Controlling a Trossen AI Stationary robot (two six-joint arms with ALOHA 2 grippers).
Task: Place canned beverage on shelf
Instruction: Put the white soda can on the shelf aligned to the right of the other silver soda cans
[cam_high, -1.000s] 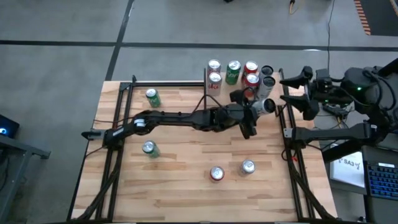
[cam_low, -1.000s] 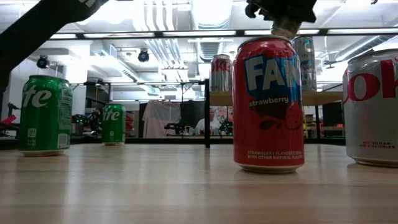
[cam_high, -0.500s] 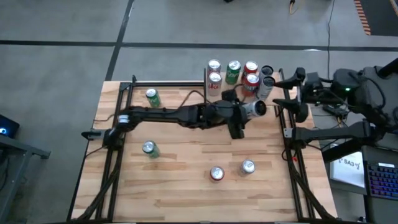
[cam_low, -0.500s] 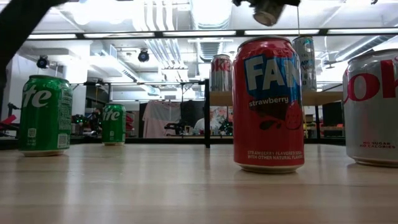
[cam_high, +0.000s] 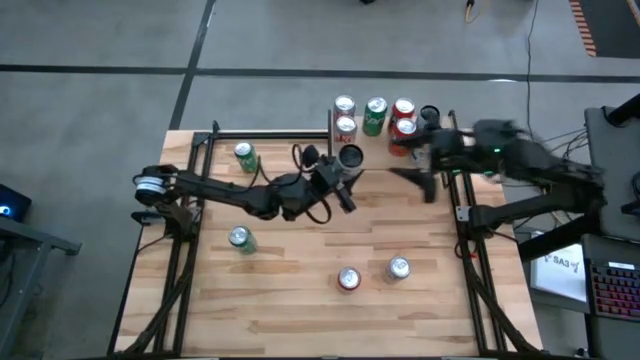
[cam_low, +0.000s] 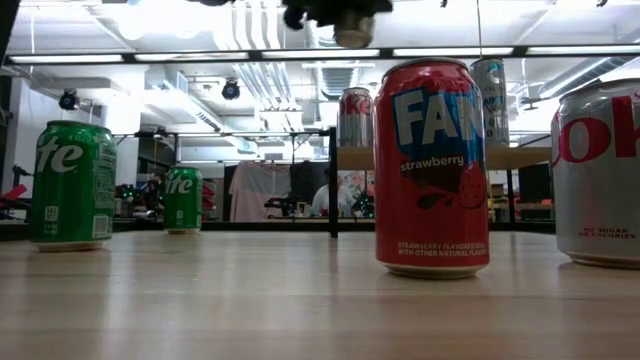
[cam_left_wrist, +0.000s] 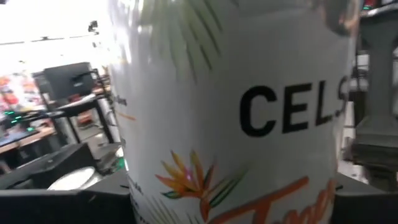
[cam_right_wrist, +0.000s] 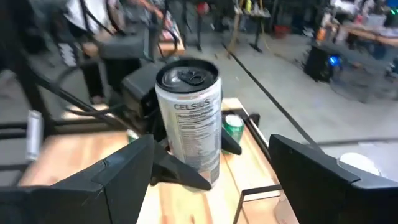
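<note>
My left gripper (cam_high: 345, 180) is shut on a white Celsius can (cam_high: 350, 157) and holds it upright above the table's middle, in front of the shelf's left end. The can fills the left wrist view (cam_left_wrist: 236, 106). Its base shows high up in the low view (cam_low: 355, 30). My right gripper (cam_high: 425, 180) is open and empty to the can's right, facing it (cam_right_wrist: 189, 118). The shelf (cam_low: 520, 158), a light wood board with black posts, stands at the far edge and carries several cans (cam_high: 375, 112). My left gripper pinches the can's lower body (cam_right_wrist: 186, 158) between its two fingers (cam_right_wrist: 177, 171), one on each side. The fingers come level from the table's left. The can stands upright in the hold, lifted clear of the table.
Two green cans (cam_high: 245, 157) (cam_high: 240, 240) stand at the table's left. A red Fanta can (cam_high: 348, 279) and a silver Coke can (cam_high: 398, 268) stand near the front; they also show in the low view (cam_low: 430, 165) (cam_low: 600, 170). Black frame rails run along both table sides.
My left gripper has drawn back toward the table's left with the Celsius can, away from the shelf's right end. My right gripper has come in from the table's right edge toward the can.
</note>
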